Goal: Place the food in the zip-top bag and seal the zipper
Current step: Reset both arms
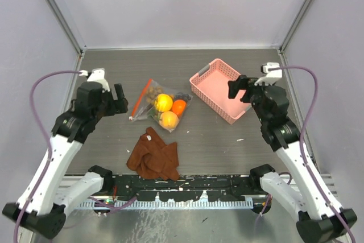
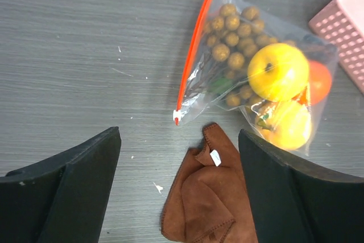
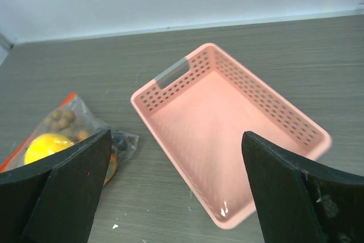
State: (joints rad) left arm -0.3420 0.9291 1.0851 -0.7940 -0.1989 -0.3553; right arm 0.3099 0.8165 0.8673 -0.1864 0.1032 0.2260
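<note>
Your left gripper (image 2: 179,140) hangs open and holds nothing, close to the bag's corner. Your right gripper (image 3: 176,138) is open and empty too, over the pink basket (image 3: 170,75). Beside the basket, the zip-top bag (image 2: 200,81) lies flat by the brown cloth (image 2: 207,197). You can see the food (image 2: 278,71) inside it, so nothing needs holding. Its zipper (image 2: 196,44) looks pressed shut.

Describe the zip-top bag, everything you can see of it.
The bag is clear thin plastic, wrinkled, lying flat on the grey table. Its orange-red zipper runs straight along the left edge and seems shut. Inside show yellow fruits, an orange one and brownish grapes. Nothing holds it. The brown cloth lies close by its near corner; whether they touch is unclear.
</note>
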